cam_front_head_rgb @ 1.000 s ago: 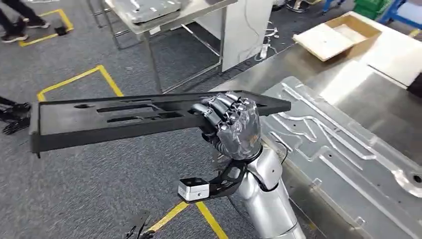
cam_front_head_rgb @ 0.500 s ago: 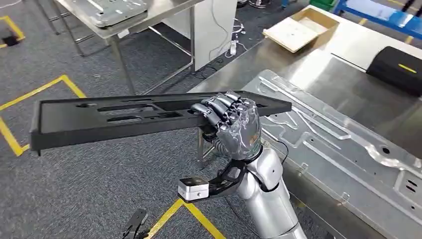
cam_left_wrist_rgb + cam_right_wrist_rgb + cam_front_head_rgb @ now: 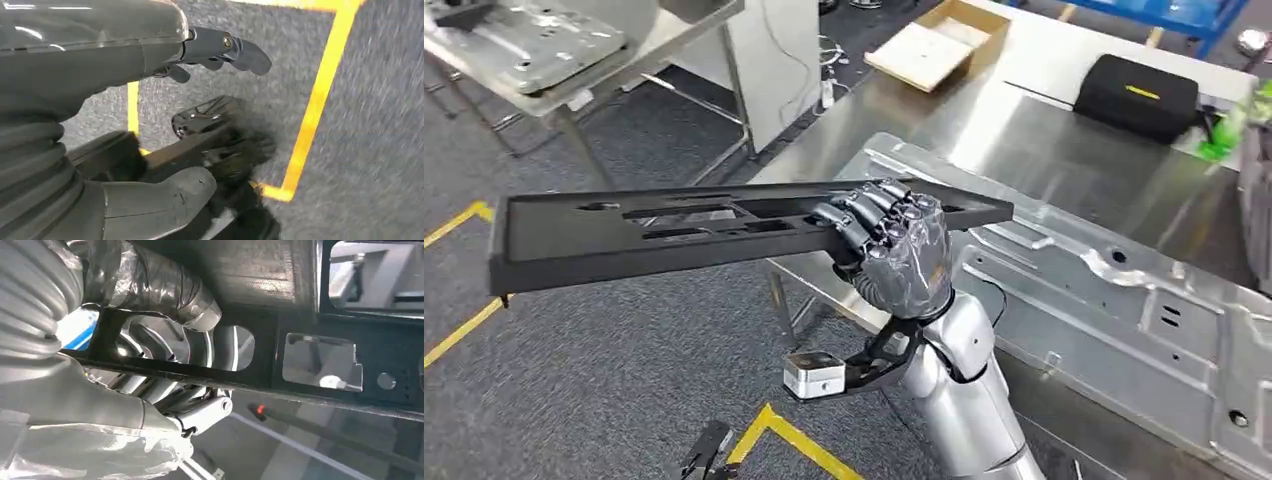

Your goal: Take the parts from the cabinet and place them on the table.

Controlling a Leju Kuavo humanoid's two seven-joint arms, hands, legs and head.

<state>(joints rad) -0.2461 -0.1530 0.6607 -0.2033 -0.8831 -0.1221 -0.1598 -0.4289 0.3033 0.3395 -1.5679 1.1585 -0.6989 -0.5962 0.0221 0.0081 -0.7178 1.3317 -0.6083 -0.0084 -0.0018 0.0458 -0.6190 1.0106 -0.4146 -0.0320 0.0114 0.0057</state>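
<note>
The part [image 3: 674,235] is a long, flat black panel with a raised rim and several long slots and cut-outs through its face; in the right wrist view [image 3: 320,365] the openings show as squared windows and small round holes. It is held roughly level in the air, most of its length out over the grey carpet [image 3: 574,400], its far end above the near edge of the counter [image 3: 1024,130]. The right hand [image 3: 894,250] grips it near that end, fingers [image 3: 864,215] curled over the rim and thumb [image 3: 165,290] pressed to the underside.

The left hand [image 3: 150,125] hangs over the carpet with fingers spread, holding nothing.

On the counter lies a large stamped metal sheet [image 3: 1114,300]. At its far edge sit a shallow cardboard box [image 3: 939,42], whose contents cannot be made out, and a closed black case [image 3: 1136,95].
</note>
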